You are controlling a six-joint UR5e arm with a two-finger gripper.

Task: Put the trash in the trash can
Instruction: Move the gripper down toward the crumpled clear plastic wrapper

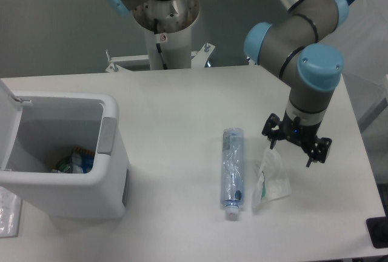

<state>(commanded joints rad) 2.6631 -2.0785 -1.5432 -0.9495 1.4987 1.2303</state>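
Gripper (294,147) spread open and empty, just above the crumpled wrapper (271,180) lying beside the crushed bottle (231,170) on the table (176,110); likely light, limp, springy: pinch across bunched upper folds.

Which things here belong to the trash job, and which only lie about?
For the job: crushed bottle, crumpled wrapper, white trash can, gripper.
Lying about: clear plastic piece at the table's left edge, black object at the right corner.

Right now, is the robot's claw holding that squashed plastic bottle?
No, the gripper hangs open and empty above the crumpled wrapper, while the bottle lies untouched on the table.
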